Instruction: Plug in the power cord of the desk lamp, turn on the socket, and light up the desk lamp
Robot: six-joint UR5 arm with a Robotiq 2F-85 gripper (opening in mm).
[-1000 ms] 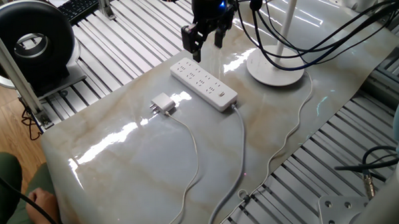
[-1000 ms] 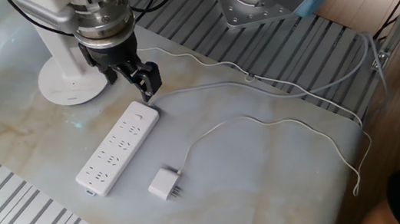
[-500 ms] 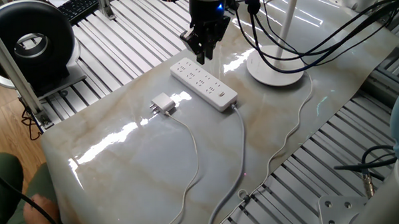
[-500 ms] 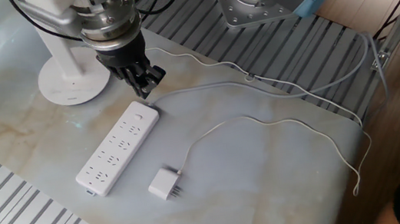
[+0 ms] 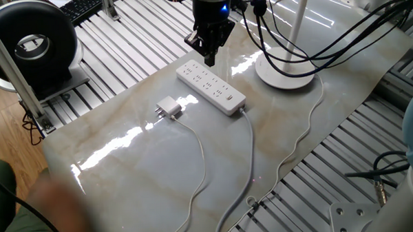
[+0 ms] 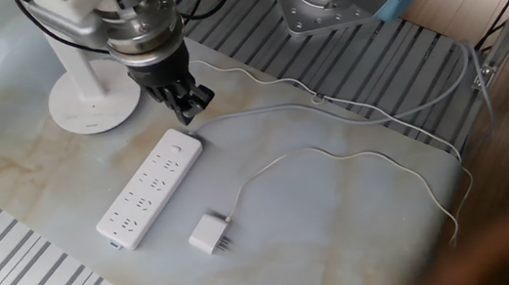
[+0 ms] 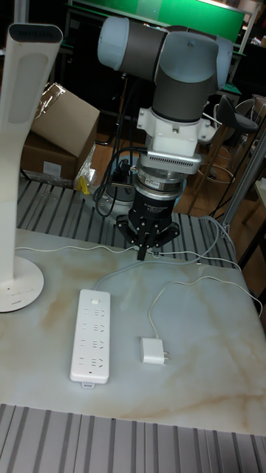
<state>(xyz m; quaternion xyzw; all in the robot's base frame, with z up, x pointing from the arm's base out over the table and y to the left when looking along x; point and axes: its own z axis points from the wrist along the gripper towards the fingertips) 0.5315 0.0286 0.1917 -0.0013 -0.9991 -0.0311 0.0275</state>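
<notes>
The socket (image 5: 211,86) (image 6: 150,188) (image 7: 90,335), a long white power strip, lies flat on the marble table. The power cord's boxy white plug (image 5: 168,108) (image 6: 209,234) (image 7: 154,350) lies loose on the table beside the strip, with its thin cable (image 6: 335,156) trailing away. The desk lamp's round base (image 5: 285,73) (image 6: 91,100) (image 7: 18,284) stands past the strip's end. My gripper (image 5: 209,59) (image 6: 189,112) (image 7: 141,255) hangs above the table, close to the strip's lamp-side end. It points down, its fingers are together and it holds nothing.
A black round fan (image 5: 35,46) stands off the table's corner. Black robot cables (image 5: 314,47) hang over the lamp base. The strip's thicker white cable (image 5: 252,149) runs to the table edge. A cardboard box (image 7: 59,129) sits behind the table. A blurred person shows at the near edge.
The gripper's fingers are still together with nothing between them. The gripper turned slightly. The plug, strip and lamp have not moved.
</notes>
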